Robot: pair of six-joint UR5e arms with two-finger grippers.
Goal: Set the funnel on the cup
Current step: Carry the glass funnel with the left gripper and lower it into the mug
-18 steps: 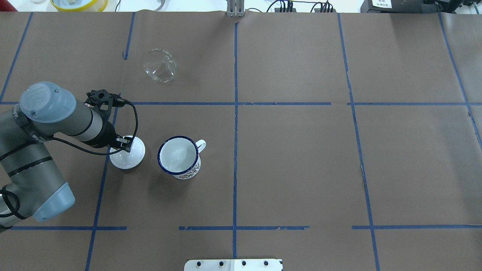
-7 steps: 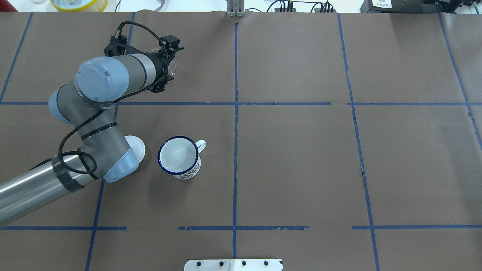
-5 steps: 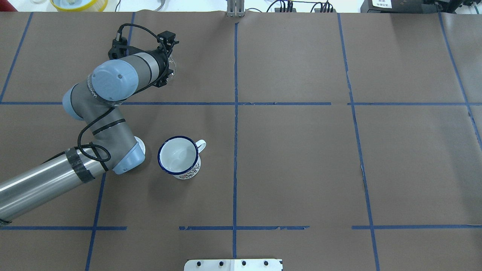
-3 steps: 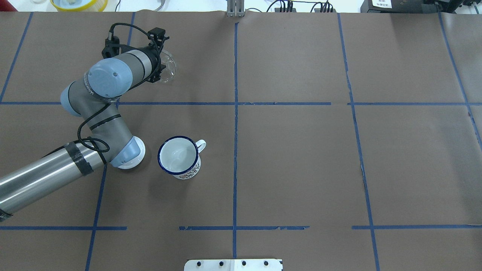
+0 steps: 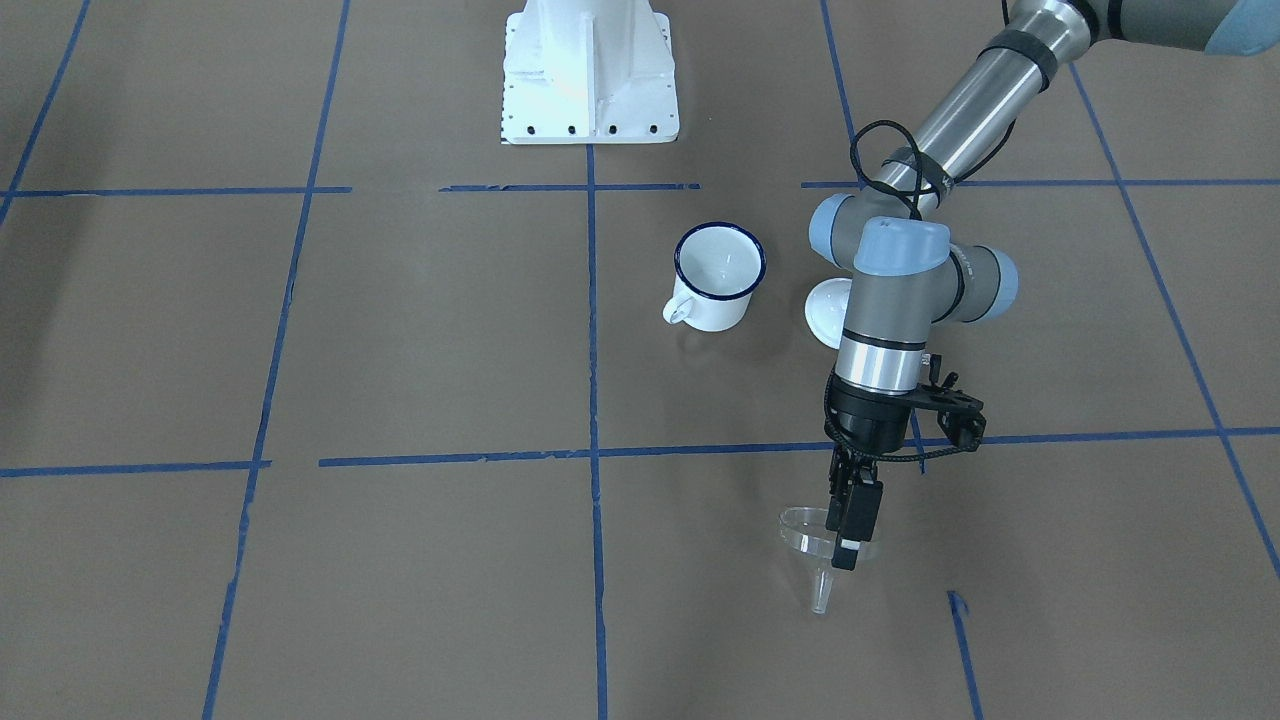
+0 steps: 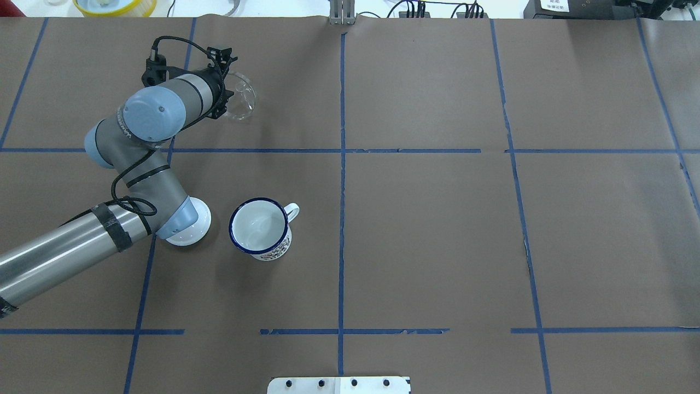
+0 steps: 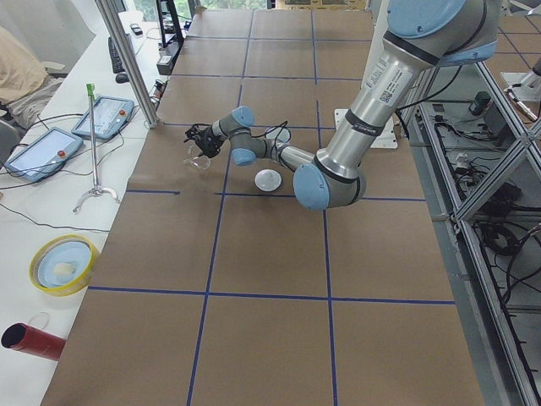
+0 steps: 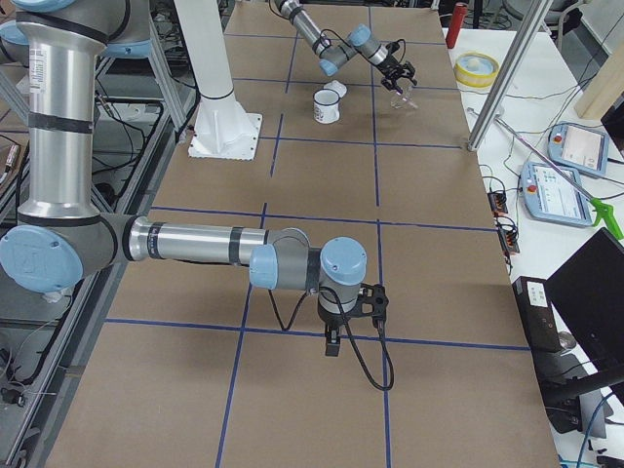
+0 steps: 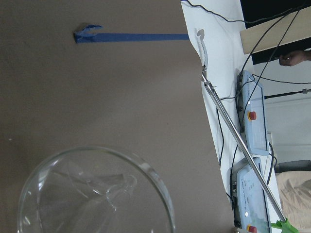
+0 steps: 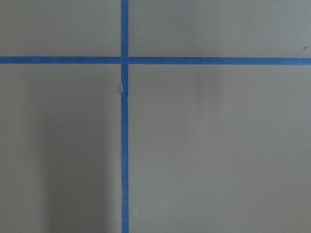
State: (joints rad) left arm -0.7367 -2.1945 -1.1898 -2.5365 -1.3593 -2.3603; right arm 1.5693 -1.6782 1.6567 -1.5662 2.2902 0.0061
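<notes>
The clear funnel (image 5: 812, 540) lies tilted on the brown table at the far left, its spout towards the operators' side. It also shows in the overhead view (image 6: 241, 100) and fills the bottom of the left wrist view (image 9: 97, 194). My left gripper (image 5: 850, 525) hangs over the funnel's rim, fingers slanting down; it looks open and holds nothing. The white mug with the blue rim (image 6: 260, 227) stands upright and empty nearer the robot (image 5: 718, 275). My right gripper (image 8: 331, 343) shows clearly only in the exterior right view, low over bare table, so I cannot tell its state.
A white round lid (image 6: 197, 225) lies just left of the mug, partly under my left arm's elbow (image 5: 825, 305). The robot's white base plate (image 5: 590, 70) is at the table's near edge. A yellow bowl (image 6: 115, 5) sits beyond the table's far edge.
My left arm left the white lid and swung out to the funnel, then shifted slightly left over it. The funnel, mug and lid have stayed in place.
</notes>
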